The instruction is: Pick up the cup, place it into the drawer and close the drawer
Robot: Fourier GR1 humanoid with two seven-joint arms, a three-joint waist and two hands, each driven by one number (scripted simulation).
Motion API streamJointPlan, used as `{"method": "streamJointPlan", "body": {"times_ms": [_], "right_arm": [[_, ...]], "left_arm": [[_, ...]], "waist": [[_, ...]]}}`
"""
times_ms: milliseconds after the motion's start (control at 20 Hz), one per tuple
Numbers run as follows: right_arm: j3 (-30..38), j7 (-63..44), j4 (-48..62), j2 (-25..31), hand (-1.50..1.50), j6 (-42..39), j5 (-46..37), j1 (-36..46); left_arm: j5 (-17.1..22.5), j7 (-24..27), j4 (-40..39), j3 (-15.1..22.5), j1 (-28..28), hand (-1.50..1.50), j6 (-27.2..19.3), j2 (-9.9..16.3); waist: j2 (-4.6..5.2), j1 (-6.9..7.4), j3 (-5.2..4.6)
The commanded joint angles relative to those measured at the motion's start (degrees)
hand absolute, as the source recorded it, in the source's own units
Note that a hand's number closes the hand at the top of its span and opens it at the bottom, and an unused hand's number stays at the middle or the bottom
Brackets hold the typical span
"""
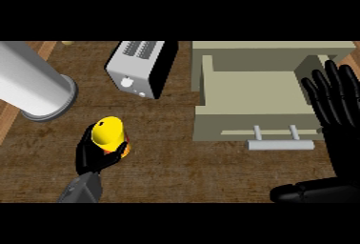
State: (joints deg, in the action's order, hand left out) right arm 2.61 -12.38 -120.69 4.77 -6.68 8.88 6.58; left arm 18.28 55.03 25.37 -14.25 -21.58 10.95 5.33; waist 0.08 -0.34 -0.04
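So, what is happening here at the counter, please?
The left robot hand is curled around a yellow cup on the wooden counter. The drawer to the right is pulled open and looks empty, its handle facing the robot. The right robot hand rests open beside the drawer, fingers up. A toaster stands behind the cup.

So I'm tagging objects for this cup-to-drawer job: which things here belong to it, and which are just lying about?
Part of the job:
yellow cup, held in the left hand
open drawer with its handle
right hand, open beside the drawer

Just lying about:
toaster
grey cylinder
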Motion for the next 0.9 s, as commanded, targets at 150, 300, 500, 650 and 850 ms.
{"method": "streamJointPlan", "body": {"times_ms": [150,300,500,650,850], "right_arm": [[0.41,1.04,-1.15,-0.10,-1.50,-0.79,1.10,-1.23],[0.11,-0.13,-2.85,-0.16,-1.50,-0.01,0.28,-1.39],[4.22,-1.31,-2.14,2.45,-1.50,-1.92,4.57,-0.72],[3.68,-3.09,-3.34,2.60,-1.50,-1.65,4.32,-1.67],[-0.32,1.46,1.49,-0.30,-1.50,-0.11,-1.84,-0.42]], "left_arm": [[-2.63,9.13,-1.52,0.89,-0.91,1.50,-1.75,-0.62],[-3.44,10.43,-3.01,1.35,2.93,1.50,5.27,4.15],[-2.45,7.79,0.18,0.88,-0.41,1.50,3.65,4.79],[-2.19,5.51,7.18,2.46,2.44,1.50,5.02,4.62],[-1.60,2.77,12.94,4.17,1.67,1.50,5.23,2.21]], "waist": [[0.05,-0.16,-0.01],[0.08,-0.09,-0.03],[0.03,-0.12,-0.01],[-0.30,0.51,0.06],[-0.24,0.82,0.07]]}}
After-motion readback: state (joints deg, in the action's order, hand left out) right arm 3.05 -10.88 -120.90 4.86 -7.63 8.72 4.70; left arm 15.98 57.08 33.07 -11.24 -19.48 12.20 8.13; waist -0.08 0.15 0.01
